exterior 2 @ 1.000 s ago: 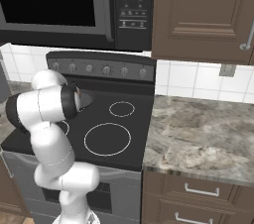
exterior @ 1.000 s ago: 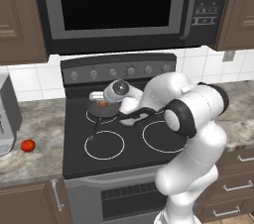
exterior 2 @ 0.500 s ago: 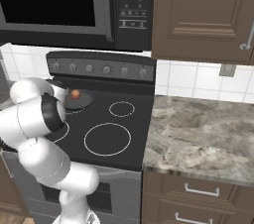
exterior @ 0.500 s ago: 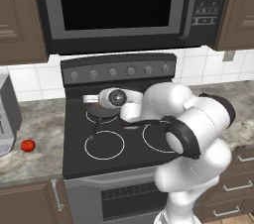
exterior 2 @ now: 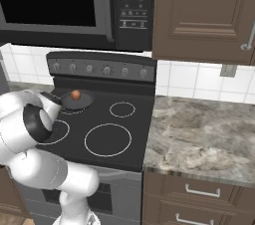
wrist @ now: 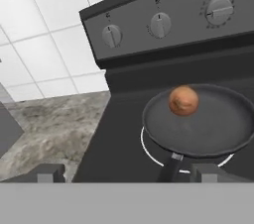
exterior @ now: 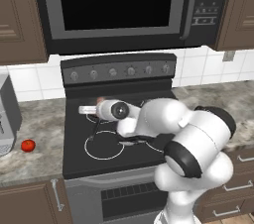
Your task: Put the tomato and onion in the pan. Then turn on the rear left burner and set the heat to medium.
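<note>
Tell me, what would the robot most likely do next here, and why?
Probably close its open gripper on the pan handle, which sits between the jaws. The onion already lies in the pan, and the gripper holds nothing, so gripping the pan looks like the next step.

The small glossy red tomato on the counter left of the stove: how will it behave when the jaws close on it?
The small glossy red tomato is round, so it may roll on the flat grey stone counter if nudged. Its shiny skin probably slips between the jaws. It looks light.
</note>
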Controlling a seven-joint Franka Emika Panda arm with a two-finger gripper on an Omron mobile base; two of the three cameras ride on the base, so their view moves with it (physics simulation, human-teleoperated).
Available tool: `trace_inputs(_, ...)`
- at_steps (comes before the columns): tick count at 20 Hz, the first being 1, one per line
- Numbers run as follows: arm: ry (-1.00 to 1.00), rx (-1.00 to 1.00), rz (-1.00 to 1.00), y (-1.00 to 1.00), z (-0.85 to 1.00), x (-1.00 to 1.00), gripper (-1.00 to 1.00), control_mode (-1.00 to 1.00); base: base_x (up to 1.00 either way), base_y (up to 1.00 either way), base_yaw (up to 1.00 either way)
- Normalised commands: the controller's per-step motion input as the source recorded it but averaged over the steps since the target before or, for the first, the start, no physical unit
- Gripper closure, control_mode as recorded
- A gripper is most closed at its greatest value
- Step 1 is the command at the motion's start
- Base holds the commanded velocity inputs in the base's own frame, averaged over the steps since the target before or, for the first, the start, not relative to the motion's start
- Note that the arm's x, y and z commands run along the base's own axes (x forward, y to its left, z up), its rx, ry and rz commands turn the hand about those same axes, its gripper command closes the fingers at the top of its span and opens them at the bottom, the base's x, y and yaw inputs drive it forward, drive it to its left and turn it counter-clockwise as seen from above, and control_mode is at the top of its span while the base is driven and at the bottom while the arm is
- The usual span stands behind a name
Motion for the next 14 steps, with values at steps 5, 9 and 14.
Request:
trace_inputs(5,0.18,0.0,0.07,0.44,0.66,-0.27,-1.0,-1.0,0.0,0.0,0.0)
trace_inputs(9,0.1,0.0,0.05,0.5,0.69,-0.34,-1.0,-1.0,0.0,0.0,0.0)
trace_inputs(14,0.1,-0.02,0.03,0.48,0.84,-0.28,-1.0,-1.0,0.0,0.0,0.0)
